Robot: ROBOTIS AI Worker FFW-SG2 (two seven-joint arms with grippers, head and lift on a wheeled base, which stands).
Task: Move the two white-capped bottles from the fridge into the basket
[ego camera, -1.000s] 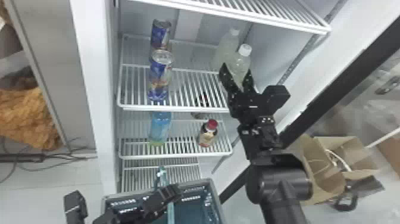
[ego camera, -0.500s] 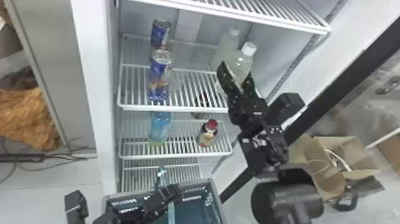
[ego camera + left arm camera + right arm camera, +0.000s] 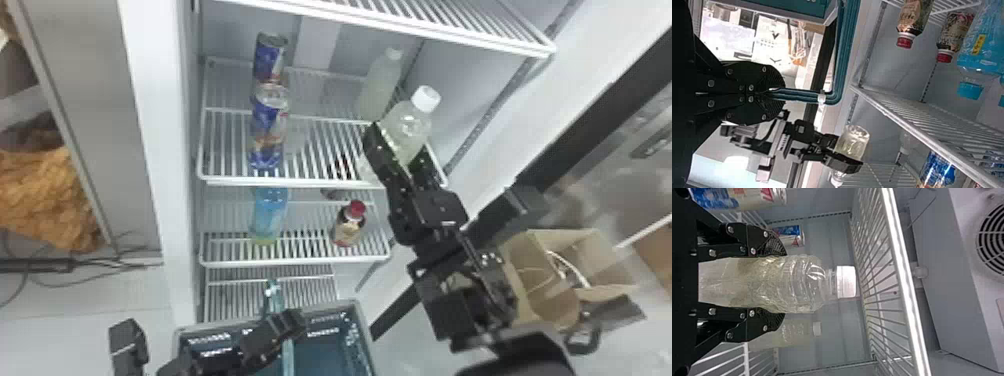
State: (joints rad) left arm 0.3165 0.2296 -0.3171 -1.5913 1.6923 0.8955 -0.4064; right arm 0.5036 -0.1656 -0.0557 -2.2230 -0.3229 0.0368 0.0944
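Moved rightward with front bottle (image 3: 411, 122) clasped near-upright in right end effector (image 3: 399, 142); next, likely down and leftward to basket (image 3: 322, 352), handle (image 3: 847, 51) pinched by left end effector (image 3: 779, 93).

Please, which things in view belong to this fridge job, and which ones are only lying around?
For the job:
front clear plastic bottle, white cap, in the right hand
similar bottle behind it
grey plastic basket, its teal handle in the left hand

Just there:
two blue-and-silver drink cans
red-capped dark bottle
blue plastic bottle
brown cardboard box
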